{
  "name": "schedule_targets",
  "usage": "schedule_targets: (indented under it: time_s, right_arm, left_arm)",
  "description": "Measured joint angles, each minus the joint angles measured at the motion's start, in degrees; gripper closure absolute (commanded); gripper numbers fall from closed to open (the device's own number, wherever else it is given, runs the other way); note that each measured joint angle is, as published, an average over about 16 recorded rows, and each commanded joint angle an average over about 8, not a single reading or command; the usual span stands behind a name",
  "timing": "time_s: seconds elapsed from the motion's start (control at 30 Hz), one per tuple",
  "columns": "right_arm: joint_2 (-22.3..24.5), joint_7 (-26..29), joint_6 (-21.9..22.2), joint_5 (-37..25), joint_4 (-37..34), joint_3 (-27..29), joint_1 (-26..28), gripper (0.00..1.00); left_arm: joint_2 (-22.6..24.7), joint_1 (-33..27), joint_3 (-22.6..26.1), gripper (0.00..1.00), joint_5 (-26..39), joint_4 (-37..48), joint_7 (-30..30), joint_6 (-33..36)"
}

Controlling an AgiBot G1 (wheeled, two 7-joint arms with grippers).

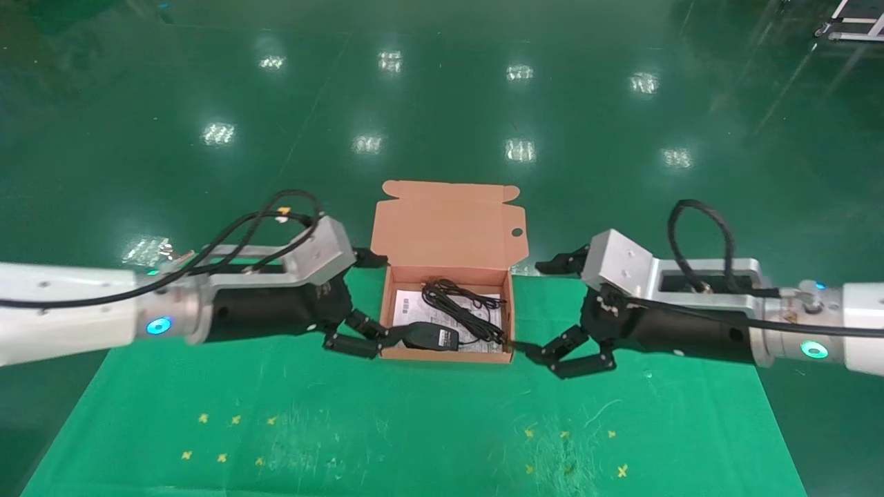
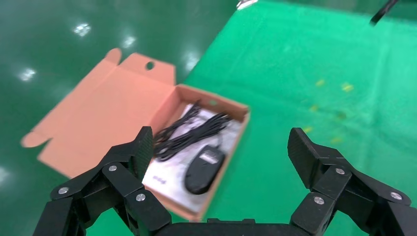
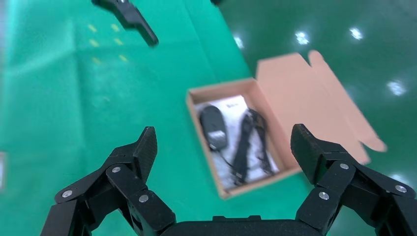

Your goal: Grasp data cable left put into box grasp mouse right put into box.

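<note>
The salmon-orange box [image 1: 449,356] stands open on the green mat, its flap lid [image 1: 449,224] laid back. Inside, the black mouse [image 1: 429,337] lies at the near wall with a pale label showing. The black data cable [image 1: 461,307] lies bundled beside it. My left gripper [image 1: 383,297] is open and empty at the box's left side. My right gripper [image 1: 530,306] is open and empty at its right side. The left wrist view shows its gripper [image 2: 220,142], the mouse [image 2: 200,169], the cable [image 2: 189,130] and the lid [image 2: 108,118]. The right wrist view shows its gripper [image 3: 223,135], the mouse [image 3: 214,127] and the cable [image 3: 248,142].
A white printed sheet [image 1: 413,304] lines the box's bottom. The green mat [image 1: 414,428] carries small yellow cross marks toward its near edge. Glossy green floor lies beyond the mat. A finger of the left gripper [image 3: 133,19] shows far off in the right wrist view.
</note>
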Motion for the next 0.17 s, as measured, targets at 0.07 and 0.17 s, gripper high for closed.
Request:
schedule_targets:
  time_s: [0.07, 0.17]
  right_arm:
    - [0.23, 0.00, -0.76, 0.95, 0.24, 0.83, -0.66, 0.00]
    - [0.58, 0.01, -1.89, 2.36, 0.59, 2.08, -1.63, 0.00]
  left_arm:
    - [-0.60, 0.62, -0.77, 0.00, -1.22, -0.38, 0.18, 0.87]
    - [-1.50, 1.55, -1.93, 0.00, -3.04, -0.96, 0.45, 2.16]
